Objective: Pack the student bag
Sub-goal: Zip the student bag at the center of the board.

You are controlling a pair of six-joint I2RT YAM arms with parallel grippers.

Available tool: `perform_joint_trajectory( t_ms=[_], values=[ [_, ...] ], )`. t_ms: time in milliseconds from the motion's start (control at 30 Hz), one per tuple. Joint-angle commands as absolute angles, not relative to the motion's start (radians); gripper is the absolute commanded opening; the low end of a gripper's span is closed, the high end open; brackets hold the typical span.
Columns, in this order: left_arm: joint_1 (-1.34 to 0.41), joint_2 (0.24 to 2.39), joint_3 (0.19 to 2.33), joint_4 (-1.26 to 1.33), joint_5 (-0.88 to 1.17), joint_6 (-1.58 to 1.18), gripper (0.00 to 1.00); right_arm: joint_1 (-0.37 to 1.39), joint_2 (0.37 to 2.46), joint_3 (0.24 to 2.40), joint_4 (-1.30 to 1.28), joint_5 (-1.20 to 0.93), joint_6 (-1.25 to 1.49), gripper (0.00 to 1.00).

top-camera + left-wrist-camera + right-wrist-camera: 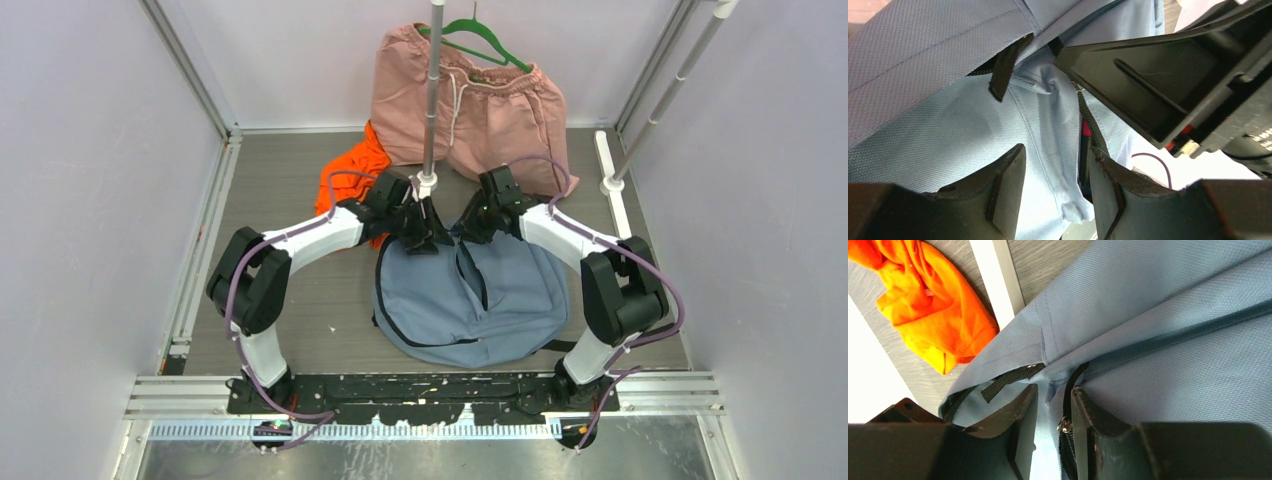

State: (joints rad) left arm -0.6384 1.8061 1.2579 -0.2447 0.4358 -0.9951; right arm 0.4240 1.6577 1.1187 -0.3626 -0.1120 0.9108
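Observation:
The student bag (pixel 470 295), grey-blue with black zippers, lies flat in the middle of the table, its top towards the back. My left gripper (pixel 425 232) and right gripper (pixel 472 225) meet at the bag's top edge, almost touching. In the left wrist view a fold of the bag (pixel 1048 165) and its zipper fill the narrow gap between the fingers (pixel 1008 185). In the right wrist view bag fabric (pixel 1158 340) and a metal zipper slider (pixel 1064 426) sit between the nearly closed fingers (pixel 1023 425). A black strap (pixel 1008 380) lies beside them.
An orange garment (pixel 345 175) lies crumpled behind the left arm, also in the right wrist view (pixel 933 305). Pink drawstring shorts (pixel 470 100) hang on a green hanger at the back wall. A metal pole (pixel 432 90) stands just behind both grippers; another pole (pixel 665 95) stands at the right.

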Motion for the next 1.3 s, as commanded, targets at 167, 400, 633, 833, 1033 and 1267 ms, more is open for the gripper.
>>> perform_joint_trajectory(
  t_ms=[167,400,633,833,1033,1267],
  values=[
    [-0.626,1.799,1.264,-0.169,0.479,-1.018,0.5,0.426,1.641,1.064,-0.299,-0.127,0.961,0.16],
    [-0.627,1.812,1.258,-0.131,0.49,-1.048,0.5,0.425,1.508,0.96,-0.245,-0.087,0.965,0.01],
    [-0.644,1.864,1.277,-0.121,0.433,-1.107,0.47,0.425,1.409,0.875,-0.205,-0.058,0.954,0.01],
    [-0.661,1.912,1.289,-0.059,0.407,-1.184,0.49,0.425,1.444,0.873,-0.187,-0.107,0.947,0.01],
    [-0.682,1.933,1.254,0.059,0.422,-1.245,0.47,0.425,1.468,0.883,-0.189,-0.116,0.938,0.01],
    [-0.706,1.945,1.251,0.107,0.482,-1.262,0.33,0.426,1.503,0.89,-0.188,-0.127,0.942,0.01]
  ],
)
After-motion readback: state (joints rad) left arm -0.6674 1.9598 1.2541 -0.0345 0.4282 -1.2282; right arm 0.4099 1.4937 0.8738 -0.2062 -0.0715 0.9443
